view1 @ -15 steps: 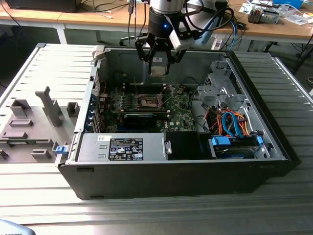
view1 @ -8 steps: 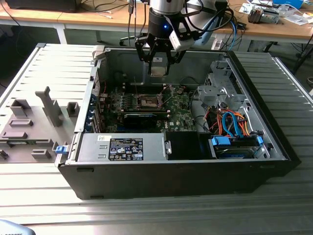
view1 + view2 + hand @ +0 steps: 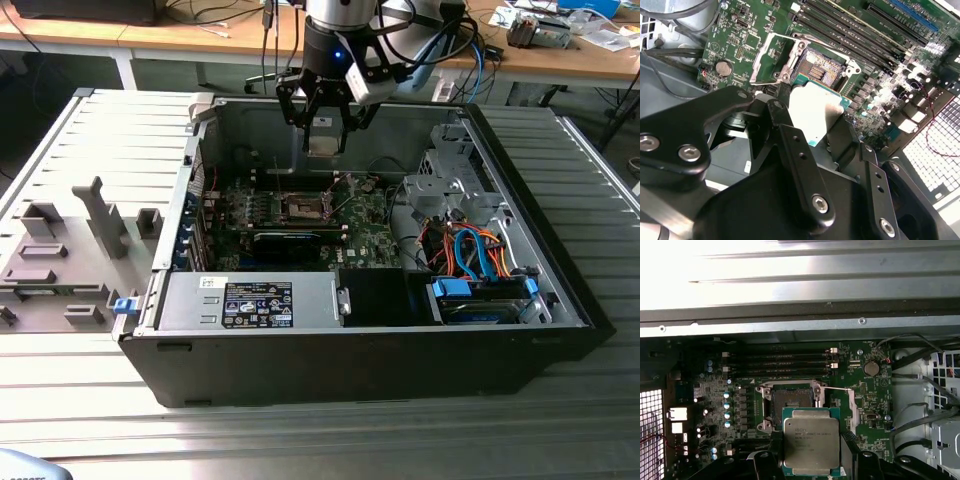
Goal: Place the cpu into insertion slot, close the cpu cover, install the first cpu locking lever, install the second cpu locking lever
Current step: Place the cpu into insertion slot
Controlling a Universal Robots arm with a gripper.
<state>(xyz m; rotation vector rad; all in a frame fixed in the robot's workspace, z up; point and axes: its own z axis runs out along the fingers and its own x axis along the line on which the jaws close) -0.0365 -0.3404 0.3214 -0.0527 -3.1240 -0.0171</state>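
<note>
- The gripper (image 3: 324,140) is seen in the exterior view above the far part of an open computer case (image 3: 350,370), which lies on its side on a ribbed metal table (image 3: 90,420).
- The gripper's fingers (image 3: 790,132) are pressed against two opposite edges of the cpu (image 3: 815,110), so the chip is pinched between them with its silver-grey top facing the wrist cameras.
- In the first wrist view the cpu (image 3: 811,442) is held level, with its green edge showing around the metal lid.
- The cpu (image 3: 323,135) is held in the air, clear of the circuit board (image 3: 370,225) and not yet seated.
- The insertion slot (image 3: 790,402) lies uncovered on the circuit board, its dark pin field exposed inside a silvery rim; in the second wrist view the slot (image 3: 822,67) appears just beyond the chip's edge.
- The cpu cover (image 3: 760,60) is swung up and away from the slot, standing open beside it.
- Long black memory slots (image 3: 785,365) run on the far side of the slot.
- A round coin battery (image 3: 871,368) sits on the board, well apart from the slot.
- Orange and blue cables (image 3: 470,250) are bundled in the case toward the exterior view's right.
</note>
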